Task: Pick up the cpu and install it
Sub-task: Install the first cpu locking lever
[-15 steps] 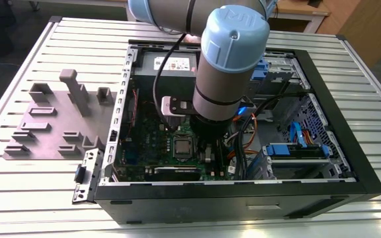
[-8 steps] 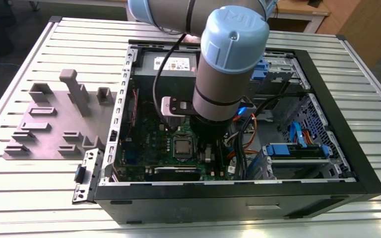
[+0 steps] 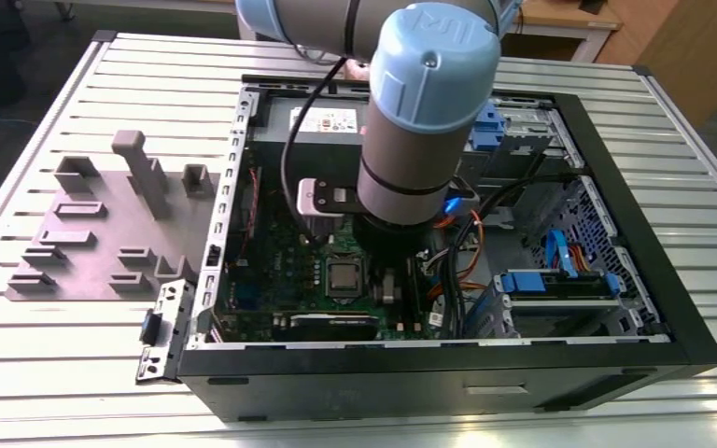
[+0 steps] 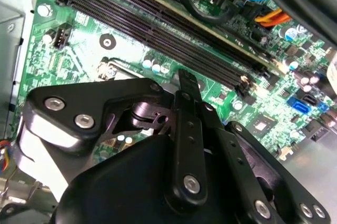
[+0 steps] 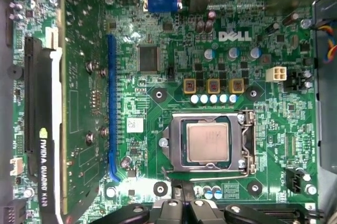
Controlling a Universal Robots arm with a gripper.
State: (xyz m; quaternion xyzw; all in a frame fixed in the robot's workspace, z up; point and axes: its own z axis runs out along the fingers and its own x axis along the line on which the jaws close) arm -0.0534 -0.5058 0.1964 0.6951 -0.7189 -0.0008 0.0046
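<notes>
From my remote seat, the biggest thing is the slatted metal surface (image 3: 60, 373), with the open black computer case (image 3: 657, 308) lying on its side so the board faces up where my arm (image 3: 428, 121) can reach straight down into it. Off to the exterior view's left sits the grey plastic tray (image 3: 91, 252) with its raised blocks, nothing on it that I can make out. Inside the case, the green motherboard (image 5: 174, 40) lies flat, with a graphics card (image 5: 45, 129) standing along one edge. The cpu (image 5: 208, 140) is lying flat inside the silver socket frame (image 5: 245, 145), metal top up, so it looks seated to me, though I can't judge whether the frame is latched. My claw (image 5: 181, 205) hovers just beside the socket, fingers pressed together and pinching nothing as far as I can tell.
</notes>
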